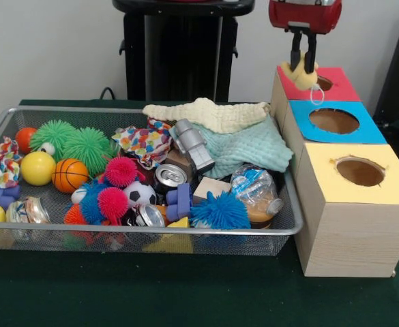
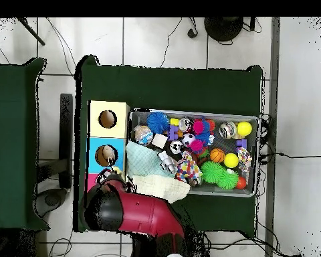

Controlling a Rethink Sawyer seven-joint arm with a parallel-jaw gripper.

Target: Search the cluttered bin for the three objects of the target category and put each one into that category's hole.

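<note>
Pale yellow plush toy, pinched in closed gripper (image 1: 303,63), hangs above red-topped box's hole (image 1: 324,83), upper right, for dropping.

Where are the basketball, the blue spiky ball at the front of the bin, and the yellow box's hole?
basketball (image 1: 69,175), front view, middle of its orange surface.
blue spiky ball (image 1: 219,211), front view, middle of its spikes.
yellow box's hole (image 1: 360,172), front view, the opening's centre.

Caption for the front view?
Gripper holds a pale yellow plush toy over the red box's hole, beside the cluttered mesh bin.
</note>
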